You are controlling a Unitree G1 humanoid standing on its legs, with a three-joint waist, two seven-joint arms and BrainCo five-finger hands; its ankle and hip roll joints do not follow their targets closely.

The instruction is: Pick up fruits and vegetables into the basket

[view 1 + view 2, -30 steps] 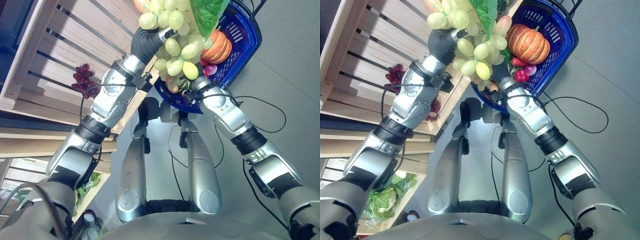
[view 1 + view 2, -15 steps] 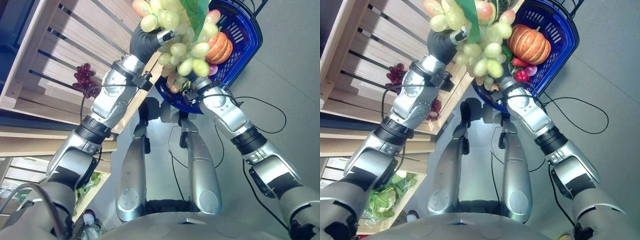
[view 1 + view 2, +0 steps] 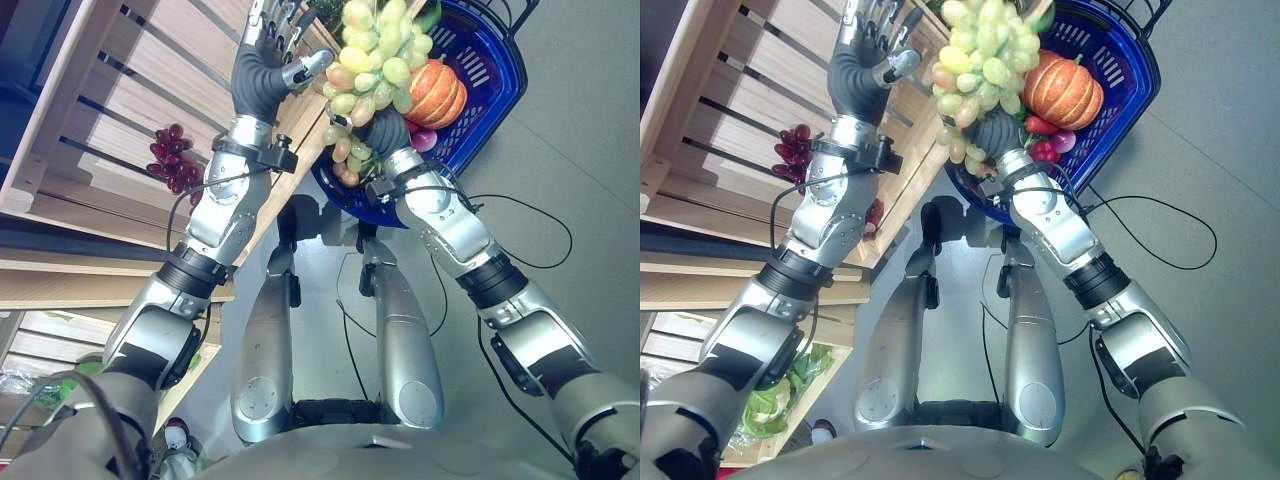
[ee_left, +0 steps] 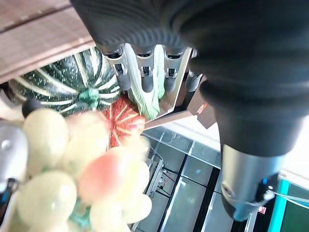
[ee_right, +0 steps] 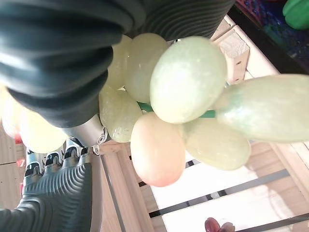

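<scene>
A bunch of green grapes (image 3: 372, 55) hangs over the near rim of the blue basket (image 3: 500, 75), right above my right hand (image 3: 388, 128). The fruit hides that hand's fingers. My left hand (image 3: 266, 62) is beside the bunch by the wooden shelf, open, fingers straight, holding nothing. The left wrist view shows its straight fingers (image 4: 145, 72) with the grapes (image 4: 63, 179) beside them. Close grapes (image 5: 188, 87) press against the right hand's cover. An orange pumpkin (image 3: 437, 92) and small red fruit (image 3: 1043, 150) lie in the basket.
A slatted wooden shelf (image 3: 95, 105) stands on my left with dark red grapes (image 3: 170, 160) on it. A green striped squash (image 4: 67, 82) lies past the left fingers. Lettuce (image 3: 765, 405) sits in a lower crate. Grey floor spreads to the right of the basket.
My left hand has let go of the green grapes, straightened its fingers and moved towards the shelf. The bunch has shifted right, over the basket rim by the right hand.
</scene>
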